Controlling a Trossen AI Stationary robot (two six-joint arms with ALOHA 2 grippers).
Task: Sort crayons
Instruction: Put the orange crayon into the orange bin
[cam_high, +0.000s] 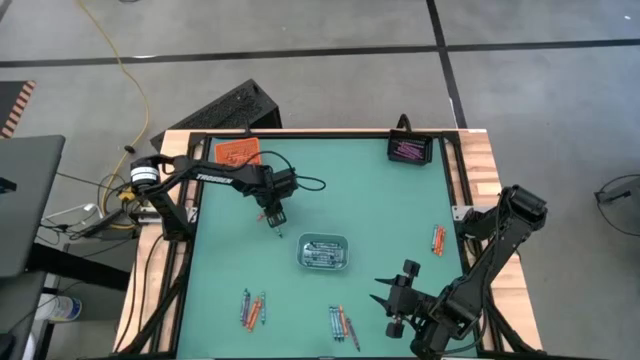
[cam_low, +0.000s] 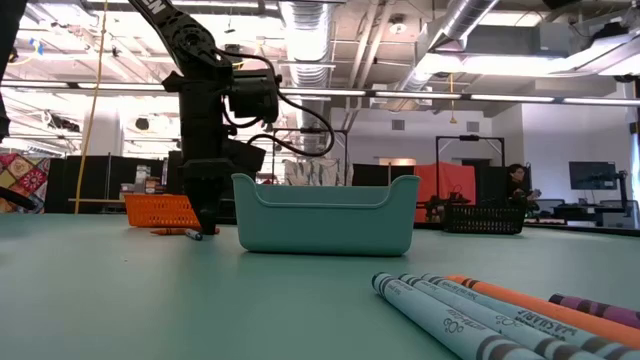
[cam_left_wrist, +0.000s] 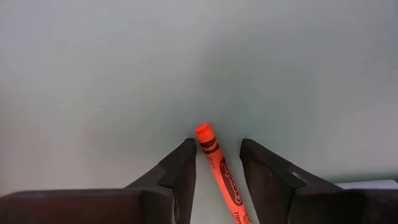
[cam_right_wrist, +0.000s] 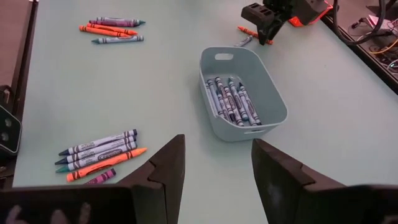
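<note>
From above, the left gripper (cam_high: 277, 219) is seen low over the green table (cam_high: 370, 200), between the flat orange tray (cam_high: 238, 152) and the pale grey-blue tub (cam_high: 323, 252).

In its wrist view, an orange-red crayon (cam_left_wrist: 217, 174) lies between parted fingers (cam_left_wrist: 180, 174); closing appears to be the next step.

The right gripper (cam_right_wrist: 214, 163) waits released; its view shows the grey-blue crayons (cam_right_wrist: 230, 101) already in the tub.

Left claw (cam_high: 277, 221) low over mat, beside grey tray (cam_high: 323, 252)
</note>
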